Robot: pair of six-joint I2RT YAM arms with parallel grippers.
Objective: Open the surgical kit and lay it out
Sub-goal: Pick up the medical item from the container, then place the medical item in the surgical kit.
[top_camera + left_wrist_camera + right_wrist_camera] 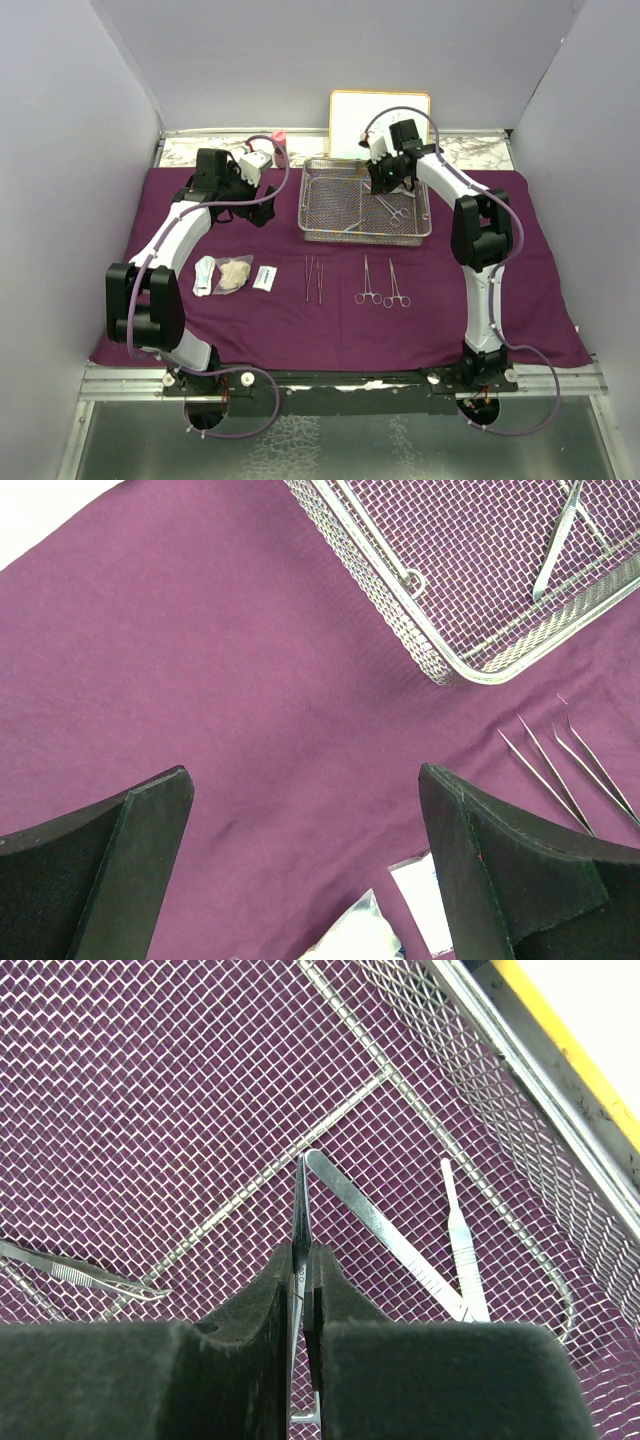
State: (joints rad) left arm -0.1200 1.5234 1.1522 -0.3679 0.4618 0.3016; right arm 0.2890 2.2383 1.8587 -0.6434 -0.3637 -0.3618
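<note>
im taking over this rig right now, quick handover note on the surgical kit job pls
Left gripper: open, empty, above bare purple cloth left of the mesh tray.
Right gripper: shut on a slim steel instrument inside the tray.
Done: the cloth is spread flat; white packets, gauze, forceps and two clamps lie in a row in front of the tray.
Left: other instruments are in the tray; probably lay out the held one, then those.
</note>
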